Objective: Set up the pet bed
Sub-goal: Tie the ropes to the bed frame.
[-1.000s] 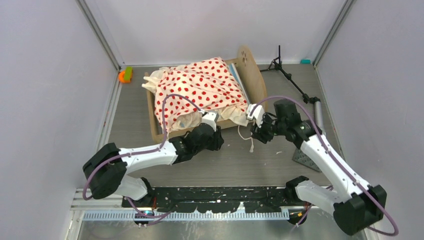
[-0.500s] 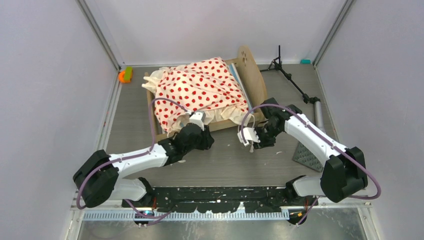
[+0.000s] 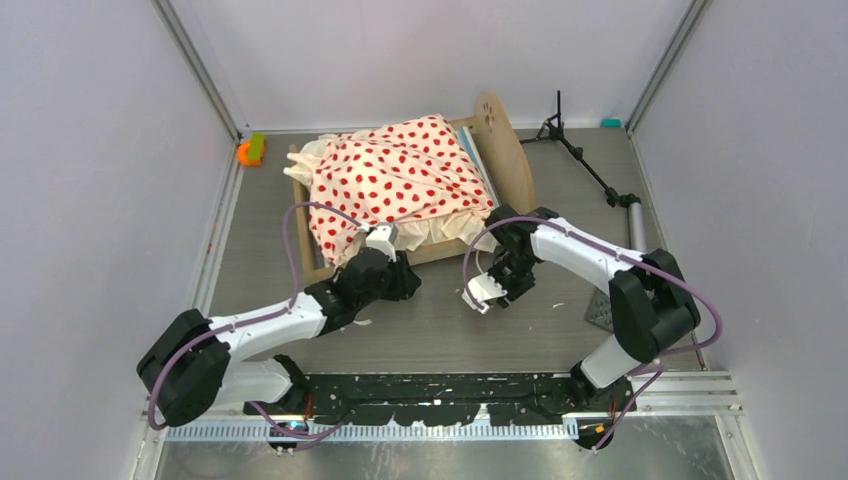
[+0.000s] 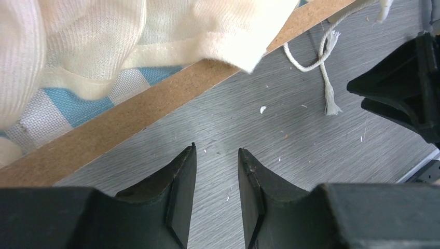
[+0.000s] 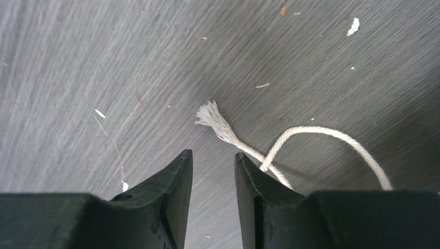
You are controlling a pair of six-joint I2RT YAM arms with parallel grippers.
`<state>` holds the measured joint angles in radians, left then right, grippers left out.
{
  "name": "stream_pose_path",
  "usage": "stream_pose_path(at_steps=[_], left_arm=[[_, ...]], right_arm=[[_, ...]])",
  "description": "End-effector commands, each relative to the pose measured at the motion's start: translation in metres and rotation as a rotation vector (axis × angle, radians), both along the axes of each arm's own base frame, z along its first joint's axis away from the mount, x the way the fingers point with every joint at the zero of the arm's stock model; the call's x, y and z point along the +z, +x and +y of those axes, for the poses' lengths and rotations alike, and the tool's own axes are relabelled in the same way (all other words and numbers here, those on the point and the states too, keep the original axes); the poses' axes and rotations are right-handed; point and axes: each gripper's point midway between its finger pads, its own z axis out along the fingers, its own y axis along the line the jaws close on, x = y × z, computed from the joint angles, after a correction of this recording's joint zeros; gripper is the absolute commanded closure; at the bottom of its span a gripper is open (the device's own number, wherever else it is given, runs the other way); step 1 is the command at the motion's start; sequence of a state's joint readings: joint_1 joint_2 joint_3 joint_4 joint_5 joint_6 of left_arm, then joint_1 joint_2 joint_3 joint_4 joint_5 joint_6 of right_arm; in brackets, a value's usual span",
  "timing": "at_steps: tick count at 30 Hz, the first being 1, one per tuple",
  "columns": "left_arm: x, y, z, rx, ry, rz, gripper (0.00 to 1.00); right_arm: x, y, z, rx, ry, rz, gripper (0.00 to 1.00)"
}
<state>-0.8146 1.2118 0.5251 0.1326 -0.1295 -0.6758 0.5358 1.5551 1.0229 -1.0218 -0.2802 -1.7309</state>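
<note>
The pet bed (image 3: 505,150) stands at the back middle, a light-wood frame with a rounded end board. The cream red-polka-dot bedding (image 3: 400,180) lies heaped over it, and a strip of striped mattress (image 3: 478,160) shows at its right. In the left wrist view the cream bedding (image 4: 155,36) hangs over the wood rail (image 4: 129,116) and the blue-white mattress (image 4: 67,104) shows. My left gripper (image 3: 400,283) (image 4: 215,149) is open and empty over the table, just in front of the rail. My right gripper (image 3: 503,283) (image 5: 214,153) is open and empty, low over the table.
A white cord (image 5: 311,132) lies looped on the table by my right fingers and also shows in the left wrist view (image 4: 324,72). A black tripod stand (image 3: 580,155) and grey cylinder (image 3: 637,225) lie at the right. A studded mat (image 3: 605,312) and an orange-green toy (image 3: 250,150) are nearby.
My right gripper has moved from the bedding's front right corner almost straight down to the table. My left gripper has drawn back to the left, away from the bedding.
</note>
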Motion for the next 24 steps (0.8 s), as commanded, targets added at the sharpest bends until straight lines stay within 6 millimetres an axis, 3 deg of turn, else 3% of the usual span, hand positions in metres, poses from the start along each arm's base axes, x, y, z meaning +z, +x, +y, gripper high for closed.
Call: stream_pose_path(at_steps=[1,10,24], left_arm=[[0.021,0.007,-0.004,-0.008,-0.063,-0.057,0.63],[0.018,0.009,0.002,-0.001,-0.062,-0.054,0.63],[0.009,0.014,0.003,0.007,-0.073,-0.024,0.63]], right_arm=[[0.012,0.024,-0.001,0.098,-0.052,-0.083,0.59],[-0.005,0.035,0.004,0.138,-0.089,-0.04,0.6],[-0.027,0.028,0.001,0.159,-0.119,0.006,0.6]])
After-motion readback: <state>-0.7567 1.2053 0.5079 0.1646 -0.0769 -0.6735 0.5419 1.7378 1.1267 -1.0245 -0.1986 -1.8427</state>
